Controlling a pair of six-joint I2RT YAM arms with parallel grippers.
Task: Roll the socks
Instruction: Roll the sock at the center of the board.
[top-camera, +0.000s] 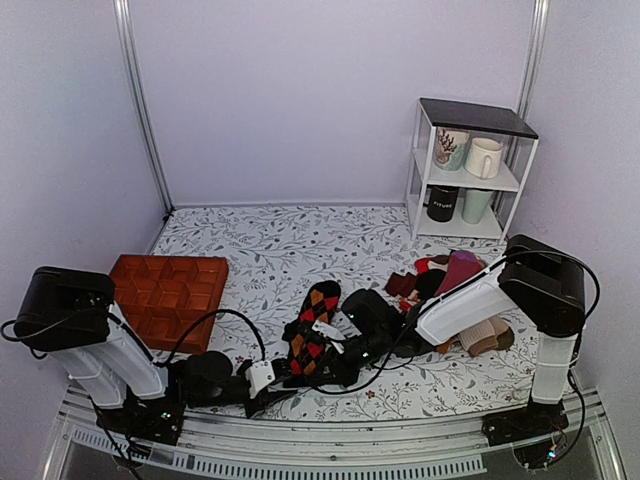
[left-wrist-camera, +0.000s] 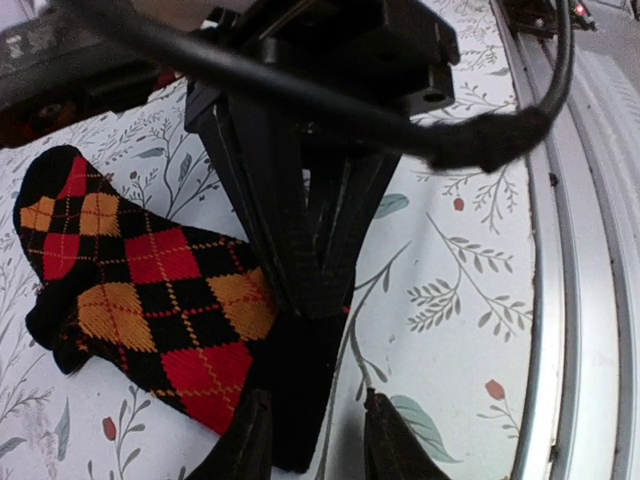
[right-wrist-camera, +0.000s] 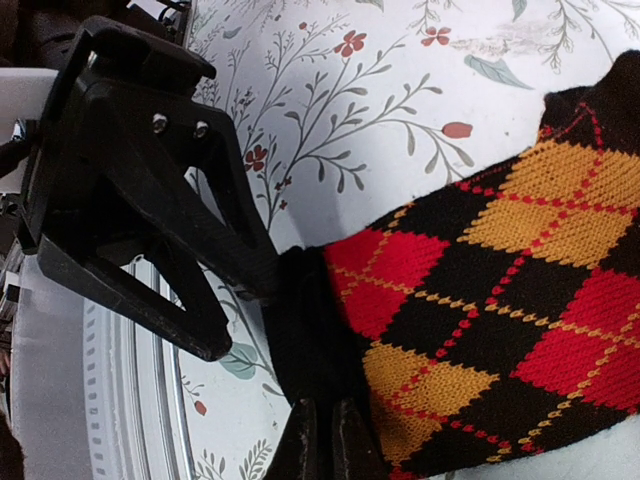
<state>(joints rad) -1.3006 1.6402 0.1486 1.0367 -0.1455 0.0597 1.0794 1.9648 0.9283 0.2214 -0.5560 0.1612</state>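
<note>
Socks (top-camera: 320, 300): black argyle pair with red/orange diamonds, flat on the bench (top-camera: 260, 240), near the middle of its front edge. Toe points to the back edge, black cuff (right-wrist-camera: 300, 330) to the front.

Right claw (right-wrist-camera: 325, 440): fingers together, clamped on the sock fabric where the cuff meets the pattern.

Left claw (left-wrist-camera: 317, 440): comes in from the left, low over the bench. Its fingers (left-wrist-camera: 248, 445) are partly apart with the cuff end between them. One finger touches the cuff; bench shows between the cuff and the other finger. Not clamped. The two claws face each other tip to tip at the cuff.

Containers:
- Orange-brown tray (top-camera: 168, 260) with a grid of compartments, at the left edge of the bench, well apart from the socks.
- White rack (top-camera: 475, 117) with a black top, back right corner. Upper shelf: patterned mug (top-camera: 450, 148) and cream mug (top-camera: 484, 157), side by side. Lower shelf: black mug (top-camera: 441, 203) and pale green mug (top-camera: 476, 205).

Sock pile (top-camera: 455, 275) in maroon, tan and purple lies loose by the right edge, partly behind the right arm.
</note>
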